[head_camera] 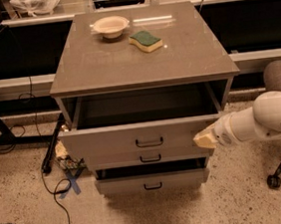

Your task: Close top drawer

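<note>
The top drawer [103, 143] stands partly pulled out beneath the cabinet top [125, 65]. It is a wide grey box with a tall flat front and a small black loop handle [149, 142] at its centre, and its inside is lost in shadow. The gripper [203, 140] touches the right end of that front with its pale tip, and it is closed; the white arm [266, 120] is cut off by the right edge.
</note>
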`<action>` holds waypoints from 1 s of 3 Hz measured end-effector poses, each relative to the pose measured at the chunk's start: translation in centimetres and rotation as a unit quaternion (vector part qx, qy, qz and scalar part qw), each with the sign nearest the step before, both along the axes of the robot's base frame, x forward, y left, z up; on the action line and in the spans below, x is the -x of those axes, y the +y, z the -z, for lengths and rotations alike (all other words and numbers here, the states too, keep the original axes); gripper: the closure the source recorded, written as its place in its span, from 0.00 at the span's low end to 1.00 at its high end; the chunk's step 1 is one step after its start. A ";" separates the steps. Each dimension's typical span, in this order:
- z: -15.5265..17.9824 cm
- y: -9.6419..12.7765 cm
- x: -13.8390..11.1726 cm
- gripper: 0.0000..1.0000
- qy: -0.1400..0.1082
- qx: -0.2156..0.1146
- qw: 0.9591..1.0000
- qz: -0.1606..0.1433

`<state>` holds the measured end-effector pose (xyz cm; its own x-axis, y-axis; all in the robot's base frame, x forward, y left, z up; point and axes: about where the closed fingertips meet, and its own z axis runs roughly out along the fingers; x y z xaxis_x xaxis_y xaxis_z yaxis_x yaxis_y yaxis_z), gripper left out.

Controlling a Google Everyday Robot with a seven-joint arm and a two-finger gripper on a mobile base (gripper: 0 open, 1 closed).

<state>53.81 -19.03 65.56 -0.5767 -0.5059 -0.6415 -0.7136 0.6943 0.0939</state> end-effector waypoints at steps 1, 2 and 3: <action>-0.6 1.8 -4.2 1.00 -0.025 -0.010 1.000 -0.014; -1.0 3.5 -7.5 1.00 -0.043 -0.019 0.999 -0.023; -1.0 3.5 -7.5 1.00 -0.043 -0.019 0.999 -0.023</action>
